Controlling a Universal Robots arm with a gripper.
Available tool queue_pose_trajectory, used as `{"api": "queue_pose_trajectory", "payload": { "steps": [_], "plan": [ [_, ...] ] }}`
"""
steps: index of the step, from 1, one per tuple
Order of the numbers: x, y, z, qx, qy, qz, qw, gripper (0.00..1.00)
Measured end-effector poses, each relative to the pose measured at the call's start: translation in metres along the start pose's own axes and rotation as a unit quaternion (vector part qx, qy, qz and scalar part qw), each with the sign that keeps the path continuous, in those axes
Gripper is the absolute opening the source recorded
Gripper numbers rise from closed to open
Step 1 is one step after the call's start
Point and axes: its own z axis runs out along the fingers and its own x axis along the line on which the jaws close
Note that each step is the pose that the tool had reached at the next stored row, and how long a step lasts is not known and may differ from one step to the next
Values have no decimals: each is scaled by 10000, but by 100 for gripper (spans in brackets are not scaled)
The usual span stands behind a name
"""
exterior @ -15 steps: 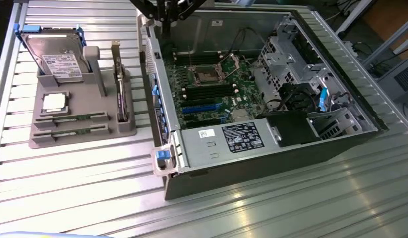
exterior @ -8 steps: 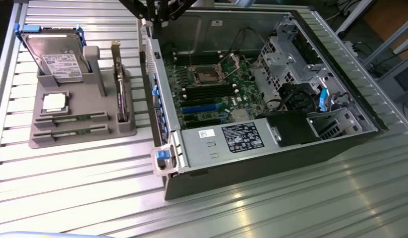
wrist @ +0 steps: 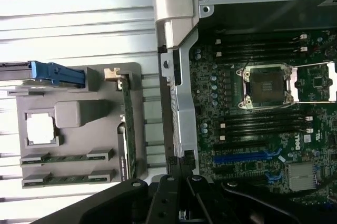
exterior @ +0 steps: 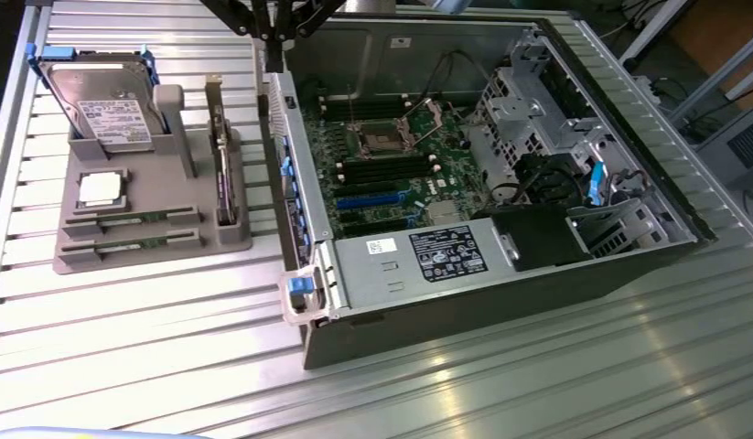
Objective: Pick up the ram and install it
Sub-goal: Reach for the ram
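Two ram sticks lie flat in slots at the near end of the grey holder: one ram stick and a second beside it. Both are thin green boards with dark chips. My gripper hangs high over the side wall of the open computer case, away from the holder. Its black fingers are shut with nothing between them. The motherboard lies exposed, with long dark memory slots on either side of the open processor socket.
The holder also carries a hard drive with blue brackets, a square silver processor chip and a green card standing on edge. The case has a power supply and drive cages. Everything rests on a ribbed metal table.
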Motion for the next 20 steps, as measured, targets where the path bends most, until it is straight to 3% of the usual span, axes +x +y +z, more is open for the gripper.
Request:
{"api": "queue_pose_trajectory", "payload": {
  "steps": [20],
  "plan": [
    [245,-18,-10,19,-5,-1,10000,10]
  ]
}}
